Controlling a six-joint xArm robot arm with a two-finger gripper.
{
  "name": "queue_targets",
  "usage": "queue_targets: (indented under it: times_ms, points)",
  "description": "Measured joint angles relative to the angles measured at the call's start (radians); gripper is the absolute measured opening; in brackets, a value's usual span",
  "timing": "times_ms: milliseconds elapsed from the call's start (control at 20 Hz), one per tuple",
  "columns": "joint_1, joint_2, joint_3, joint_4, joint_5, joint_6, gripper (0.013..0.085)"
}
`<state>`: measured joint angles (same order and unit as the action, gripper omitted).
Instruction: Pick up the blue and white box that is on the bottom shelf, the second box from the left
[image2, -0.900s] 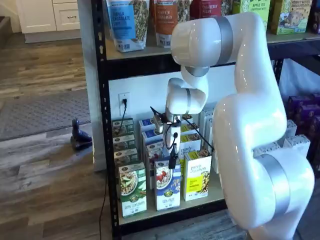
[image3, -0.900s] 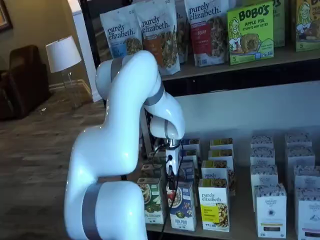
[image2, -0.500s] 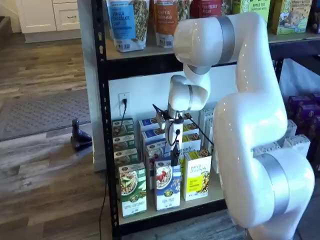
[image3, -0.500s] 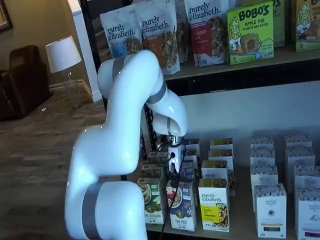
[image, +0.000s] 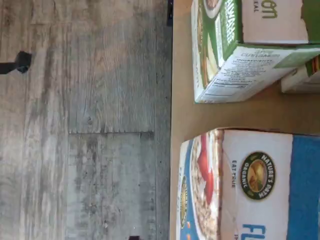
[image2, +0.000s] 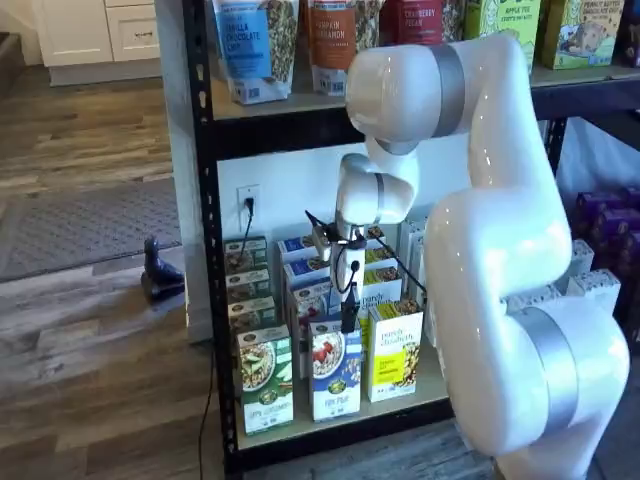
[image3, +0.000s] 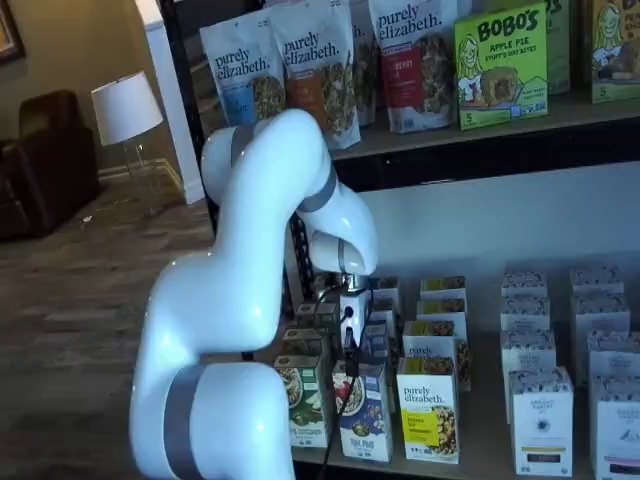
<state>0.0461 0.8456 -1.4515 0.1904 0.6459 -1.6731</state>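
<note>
The blue and white box (image2: 335, 372) stands upright at the front of the bottom shelf (image2: 300, 428), between a green and white carton (image2: 265, 380) and a yellow carton (image2: 395, 350). It also shows in a shelf view (image3: 366, 412) and fills a corner of the wrist view (image: 250, 185). My gripper (image2: 348, 318) hangs just above the box's top. Its black fingers show as one dark bar with a cable beside them, with no gap visible, and it also shows in a shelf view (image3: 352, 352). Nothing is held.
More rows of cartons stand behind the front ones. White boxes (image3: 540, 415) stand further right on the deck. Granola bags (image3: 320, 70) fill the higher level. The wood floor (image: 85, 120) lies below the shelf's front edge. The white arm (image2: 500, 250) stands before the rack.
The wrist and gripper have shifted slightly right and deeper towards the shelf, staying above the blue and white box. The boxes have not moved.
</note>
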Motion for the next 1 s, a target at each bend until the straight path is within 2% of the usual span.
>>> queue_targets:
  times_ms: [750,1000]
  points:
    - [0.016,0.131,-0.152,-0.031,0.013,0.043,0.0850]
    - [0.024,0.167,-0.191,-0.058,0.010,0.074,0.0850]
